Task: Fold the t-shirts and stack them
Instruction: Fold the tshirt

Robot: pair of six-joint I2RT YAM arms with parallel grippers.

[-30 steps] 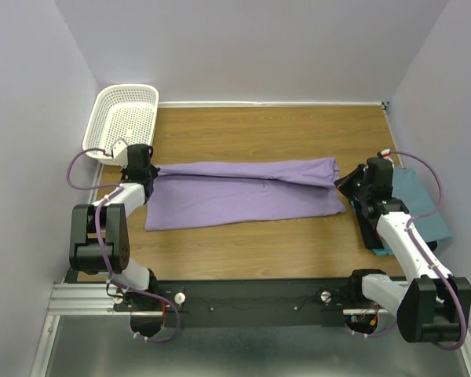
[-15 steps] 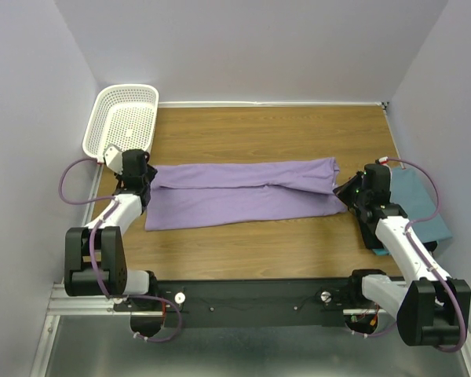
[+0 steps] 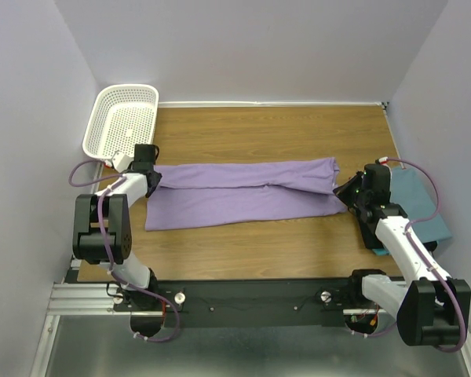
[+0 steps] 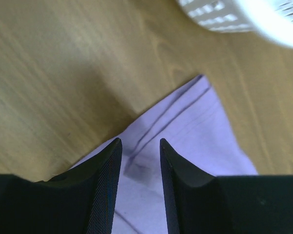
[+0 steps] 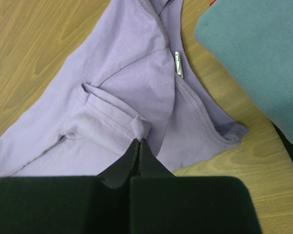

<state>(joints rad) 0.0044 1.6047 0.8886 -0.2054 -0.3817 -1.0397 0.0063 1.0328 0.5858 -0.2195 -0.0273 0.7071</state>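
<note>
The lavender t-shirt [image 3: 243, 192] lies folded lengthwise in a long band across the table. My left gripper [image 3: 152, 174] hovers at its left end, open, with the shirt's hemmed corner [image 4: 195, 126] showing between and beyond the fingers [image 4: 102, 180] and nothing held. At the shirt's right end, my right gripper [image 3: 344, 192] is shut on a small pinch of lavender cloth [image 5: 140, 127] by the sleeve hem. The teal t-shirt [image 3: 420, 206] lies folded at the table's right edge, partly under my right arm; it also fills the upper right of the right wrist view [image 5: 254, 53].
A white mesh basket [image 3: 124, 118] stands at the back left corner, just behind my left gripper, and its rim [image 4: 263, 19] shows in the left wrist view. Bare wooden table [image 3: 275, 133] lies behind and in front of the lavender shirt. Walls close in on both sides.
My left gripper has opened and let go of the lavender shirt's left end, shifting slightly towards me. My right gripper stays shut on the cloth, having moved a little towards me.
</note>
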